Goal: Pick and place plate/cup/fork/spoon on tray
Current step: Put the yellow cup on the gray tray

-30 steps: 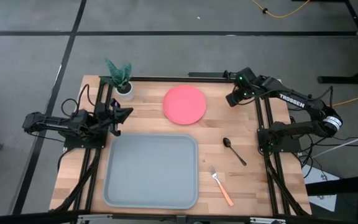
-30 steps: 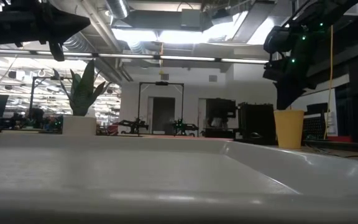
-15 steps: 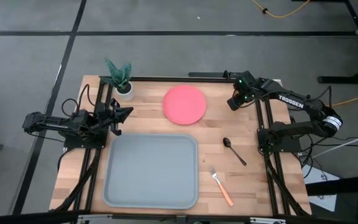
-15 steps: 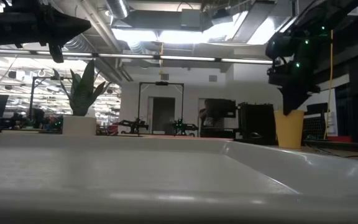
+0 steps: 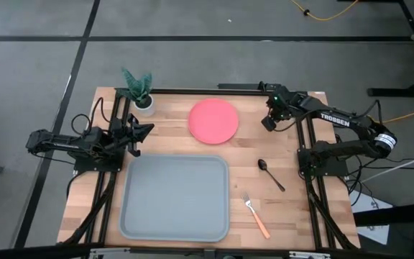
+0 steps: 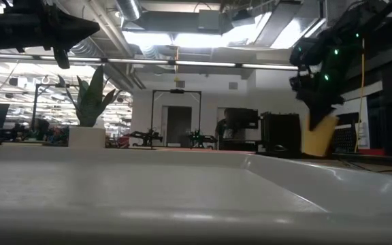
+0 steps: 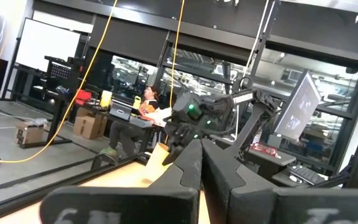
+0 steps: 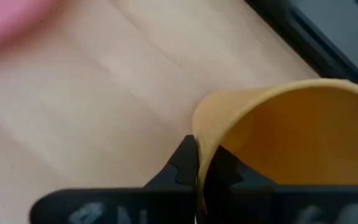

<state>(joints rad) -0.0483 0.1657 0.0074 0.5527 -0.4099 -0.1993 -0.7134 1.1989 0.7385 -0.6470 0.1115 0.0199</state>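
The yellow-orange cup [image 8: 291, 137] fills the right wrist view and leans to one side in the low view [image 6: 320, 133]. My right gripper [image 8: 199, 163] is shut on its rim at the table's far right [image 5: 269, 124] and hides the cup from above. The pink-red plate [image 5: 213, 120] lies flat at the far middle. The dark spoon [image 5: 270, 174] and the orange-handled fork [image 5: 254, 214] lie right of the grey tray [image 5: 139, 216]. My left gripper [image 5: 146, 131] waits shut at the left edge. My right gripper pinches the cup's rim [image 8: 199, 134] between its two fingers, one finger inside the cup and one outside. The fingers come steeply from above. The cup sits tilted in the hold; the tray's rim hides whether its base is on the table.
A white pot with a green plant [image 5: 141, 92] stands at the far left corner. Black frame rails run along both sides of the table. Bare wood lies between the plate and the tray.
My right gripper has come down from above the cup onto its rim. The cup stood upright before and now leans to one side.
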